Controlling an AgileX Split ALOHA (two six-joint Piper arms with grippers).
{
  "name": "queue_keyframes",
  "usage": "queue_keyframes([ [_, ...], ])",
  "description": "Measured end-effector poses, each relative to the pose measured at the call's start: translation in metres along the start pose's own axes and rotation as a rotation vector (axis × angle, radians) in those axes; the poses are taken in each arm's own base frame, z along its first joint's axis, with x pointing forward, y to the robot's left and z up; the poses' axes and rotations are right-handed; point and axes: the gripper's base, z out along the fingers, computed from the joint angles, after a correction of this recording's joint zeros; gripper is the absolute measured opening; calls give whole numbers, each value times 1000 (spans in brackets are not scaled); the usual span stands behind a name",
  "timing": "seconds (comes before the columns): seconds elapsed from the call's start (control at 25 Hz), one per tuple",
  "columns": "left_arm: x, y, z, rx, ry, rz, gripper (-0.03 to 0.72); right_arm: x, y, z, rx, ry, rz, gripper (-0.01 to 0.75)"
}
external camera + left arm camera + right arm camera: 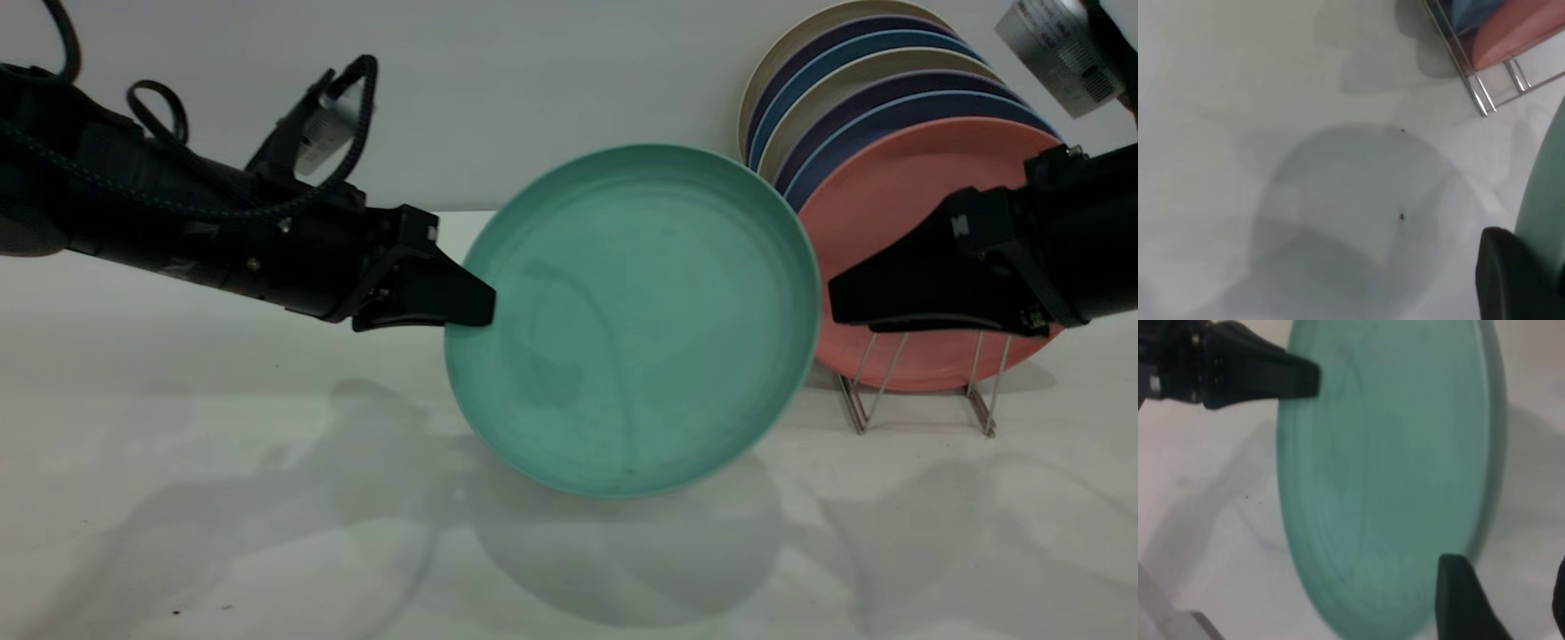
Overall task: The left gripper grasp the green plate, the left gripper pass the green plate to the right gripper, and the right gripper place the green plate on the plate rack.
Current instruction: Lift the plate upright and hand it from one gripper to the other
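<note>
The green plate (640, 320) hangs upright in the air above the table, its hollow face toward the exterior camera. My left gripper (484, 311) is shut on the plate's left rim. In the left wrist view one of its fingers (1508, 280) lies against the plate (1545, 193). My right gripper (831, 307) is open, with its tips just at the plate's right rim. In the right wrist view (1505, 577) its jaws stand apart beside the plate's edge (1391, 473), and the left gripper (1305, 380) shows on the far rim. The plate rack (858, 400) stands behind the right gripper.
The wire rack (1478, 93) holds a salmon-pink plate (898, 196) at the front, with several dark blue and cream plates (889, 107) behind it. The white table (267, 498) stretches below and to the left. A white wall stands behind.
</note>
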Motion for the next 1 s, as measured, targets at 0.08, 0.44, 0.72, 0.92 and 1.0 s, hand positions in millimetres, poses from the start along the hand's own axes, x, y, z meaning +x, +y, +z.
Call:
queue_keyframes([
  [0.08,1,-3,2,9,5,-8,16,-1,0,0,0,-1,-1,352],
  [0.44,2,-15,6,75,16,-22,16,-2,0,0,1,-5,-5,352],
  [0.72,2,-21,7,133,15,-22,18,-2,0,0,0,-6,9,334],
  [0.92,2,-23,6,162,14,-21,23,-3,0,0,-6,-7,10,272],
  [1.0,2,-24,6,168,14,-21,24,-3,1,0,-8,-8,10,237],
])
